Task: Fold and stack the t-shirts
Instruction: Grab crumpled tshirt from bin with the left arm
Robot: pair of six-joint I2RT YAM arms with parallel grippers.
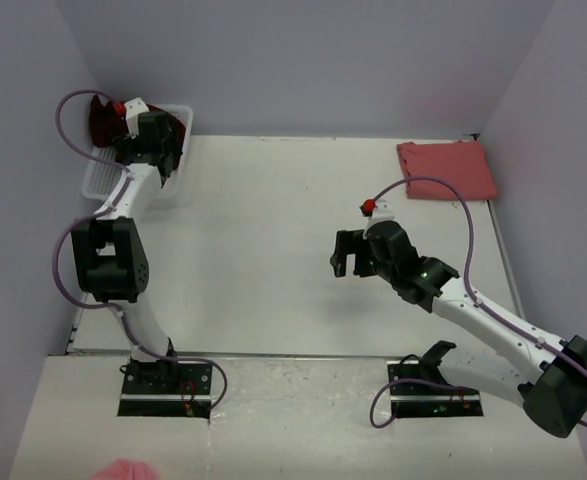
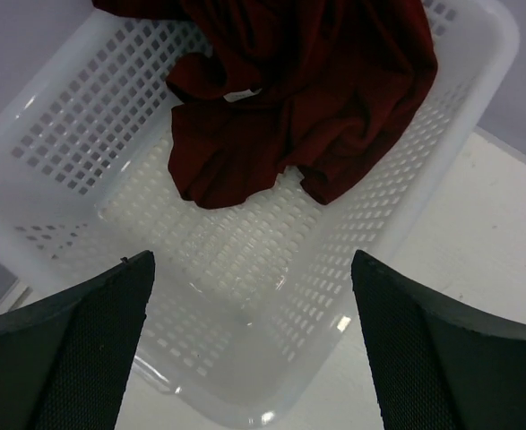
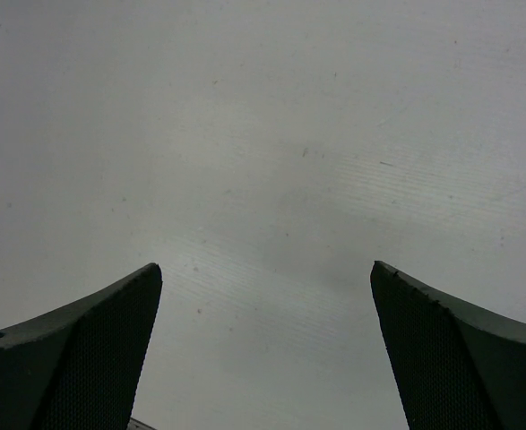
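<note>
Left hand (image 2: 252, 262) spread above the maroon t-shirt (image 2: 307, 98) in the basket (image 2: 83, 143)

dark maroon t-shirt (image 2: 307, 98), white mesh basket (image 2: 83, 134) — salmon pink t-shirt (image 1: 446, 169), off-white table (image 1: 263, 250)

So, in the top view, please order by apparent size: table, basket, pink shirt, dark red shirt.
Largest to smallest:
table
white basket, though the left arm covers part
pink shirt
dark red shirt, only its visible part, bunched in the basket

White plastic mesh basket (image 1: 100, 179) sits in the far-left corner of the pale tabletop (image 1: 273, 250), tucked against the lavender walls (image 1: 303, 60).
</note>
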